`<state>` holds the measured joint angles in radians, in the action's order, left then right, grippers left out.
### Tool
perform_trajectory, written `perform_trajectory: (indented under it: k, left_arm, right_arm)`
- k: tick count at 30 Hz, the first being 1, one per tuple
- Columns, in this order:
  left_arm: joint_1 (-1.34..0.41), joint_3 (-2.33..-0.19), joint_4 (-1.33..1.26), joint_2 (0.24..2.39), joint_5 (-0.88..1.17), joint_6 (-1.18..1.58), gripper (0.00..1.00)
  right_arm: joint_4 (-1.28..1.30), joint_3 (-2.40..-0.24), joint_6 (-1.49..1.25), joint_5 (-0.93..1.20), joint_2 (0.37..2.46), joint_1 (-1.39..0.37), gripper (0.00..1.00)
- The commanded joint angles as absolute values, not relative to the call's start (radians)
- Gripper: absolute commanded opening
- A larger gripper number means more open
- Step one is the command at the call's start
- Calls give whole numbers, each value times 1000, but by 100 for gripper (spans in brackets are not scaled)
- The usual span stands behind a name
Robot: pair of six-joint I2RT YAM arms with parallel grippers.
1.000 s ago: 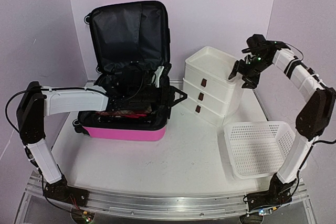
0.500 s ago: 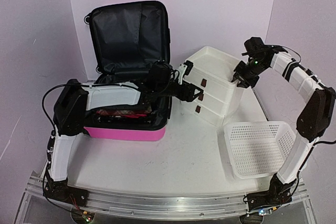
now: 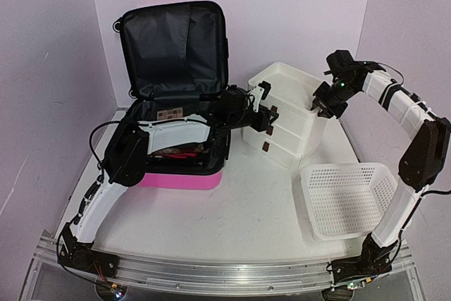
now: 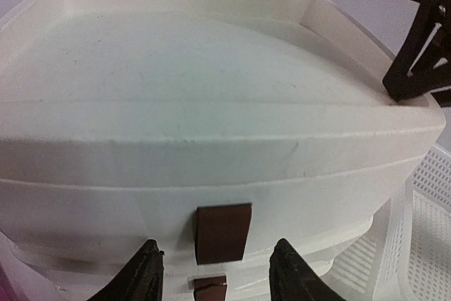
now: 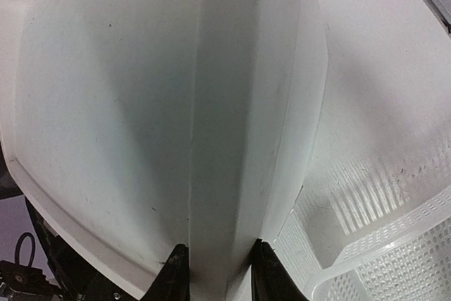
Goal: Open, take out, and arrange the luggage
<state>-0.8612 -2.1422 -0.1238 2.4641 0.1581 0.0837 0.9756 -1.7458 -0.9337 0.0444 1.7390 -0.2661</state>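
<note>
**Both grippers at the drawers, luggage open on the left**

The luggage (image 3: 173, 54) lies on the far left of the table (image 3: 246, 209), its pink shell flat and its black-lined lid standing upright against the back wall. Something reddish shows in the lower half, partly hidden under the left arm.

The left gripper (image 3: 266, 109) reaches over the case to the front of the white drawer stack (image 3: 285, 114). In the left wrist view its fingers (image 4: 144, 276) are spread on either side of the top drawer's brown tab (image 4: 223, 232), apart from it and holding nothing. The right gripper (image 3: 325, 103) sits at the stack's far right corner. Its fingers (image 5: 176, 273) straddle the corner edge, gripping it. A mesh basket (image 3: 349, 202) stands near right.

The shell looks stiff, smooth and probably light, so a pinch on the flat pink face would likely slip. The black zip band along the rim seems the surer hold. The lid only leans on its hinge and could drop if nudged. Whatever is inside looks soft — best pinched from above at a raised fold.
</note>
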Motion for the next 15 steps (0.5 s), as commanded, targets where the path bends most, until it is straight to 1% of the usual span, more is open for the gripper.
perform_trajectory:
  k: [1, 4, 6, 8, 9, 14, 15]
  left_arm:
    - [-862, -2275, -159, 2517, 147, 99, 47]
    - [-862, -2318, -152, 2541, 144, 97, 38]
    - [-862, -2326, -150, 2540, 151, 93, 29]
    - [-862, -2319, -149, 2526, 160, 95, 17]
    - [-862, -2304, -149, 2510, 164, 98, 14]
    - [-862, -2093, -150, 2318, 176, 95, 1]
    - [-862, -2040, -151, 2270, 175, 94, 0]
  right_arm:
    - [939, -1729, -930, 127, 1726, -308, 0]
    - [940, -1729, -930, 127, 1724, -308, 0]
    - [939, -1726, -931, 124, 1722, -309, 0]
    - [938, -1721, -932, 111, 1719, -310, 0]
    - [937, -1719, -933, 103, 1717, -309, 0]
    - [931, -1706, -938, 63, 1713, -309, 0]
    - [929, -1704, -940, 56, 1713, -308, 0]
